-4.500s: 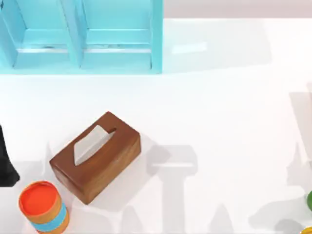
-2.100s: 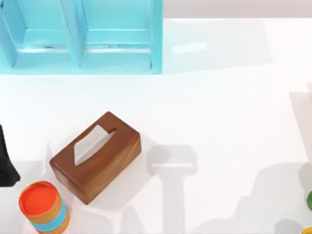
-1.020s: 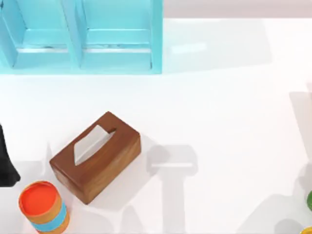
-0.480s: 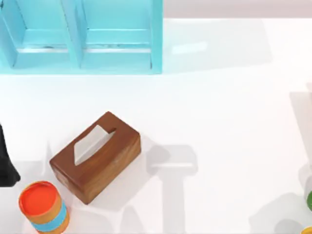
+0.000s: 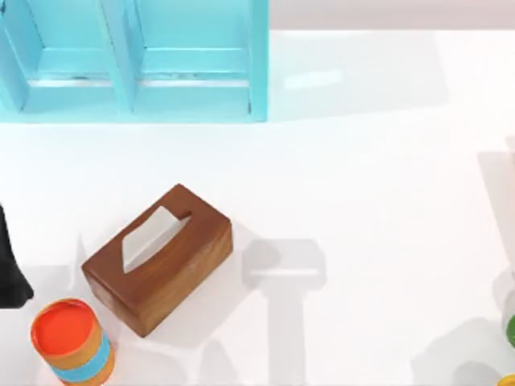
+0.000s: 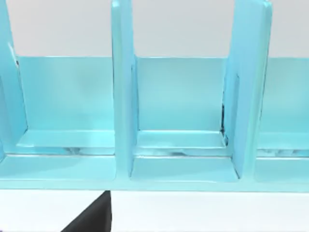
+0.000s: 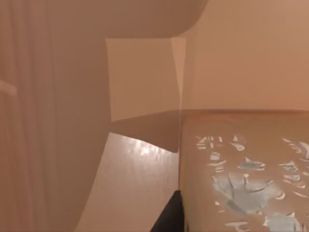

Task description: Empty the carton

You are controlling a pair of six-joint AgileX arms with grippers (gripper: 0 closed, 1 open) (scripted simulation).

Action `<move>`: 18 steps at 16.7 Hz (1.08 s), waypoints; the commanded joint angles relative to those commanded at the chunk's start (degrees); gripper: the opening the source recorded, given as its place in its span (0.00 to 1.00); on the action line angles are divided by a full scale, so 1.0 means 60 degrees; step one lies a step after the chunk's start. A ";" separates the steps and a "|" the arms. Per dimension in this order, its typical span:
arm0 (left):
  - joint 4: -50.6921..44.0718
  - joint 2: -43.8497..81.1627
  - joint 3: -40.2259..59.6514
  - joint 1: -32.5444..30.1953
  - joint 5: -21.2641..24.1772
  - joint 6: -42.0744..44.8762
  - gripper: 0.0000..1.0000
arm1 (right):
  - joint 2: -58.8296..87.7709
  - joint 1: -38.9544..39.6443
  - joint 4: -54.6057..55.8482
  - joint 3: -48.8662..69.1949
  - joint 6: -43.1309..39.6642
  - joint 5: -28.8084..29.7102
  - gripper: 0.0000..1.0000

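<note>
Overall, nothing on the tabletop (image 5: 362, 177) has moved since earlier frames. Wooden tissue box (image 5: 158, 257) sits near the left front corner, beside an orange canister (image 5: 71, 341). Left wrist view faces the blue shelf (image 6: 183, 121); right wrist view shows tan carton walls (image 7: 241, 53) close up. Finger state: cannot tell.

Left arm (image 5: 10, 265) is a plain matte black, angular shape.

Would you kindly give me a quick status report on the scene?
Left arm parked at table's left edge. Wooden tissue box sits untouched, tissue poking out. Orange-lidded canister stands close beside it; blue shelf behind.
</note>
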 joint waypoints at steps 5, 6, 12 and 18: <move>0.0000 0.0000 0.0000 0.0000 0.0000 0.0000 1.00 | 0.0000 0.0000 0.0000 0.0000 0.0000 0.0000 0.00; 0.0000 0.0000 0.0000 0.0000 0.0000 0.0000 1.00 | 0.0000 0.0000 0.0000 0.0000 0.0000 0.0000 0.00; 0.0000 0.0000 0.0000 0.0000 0.0000 0.0000 1.00 | -0.0018 -0.0007 -0.0003 0.0006 0.0010 0.0003 0.00; 0.0000 0.0000 0.0000 0.0000 0.0000 0.0000 1.00 | -0.0264 -0.0051 -0.1596 0.1289 -0.0040 -0.0001 0.00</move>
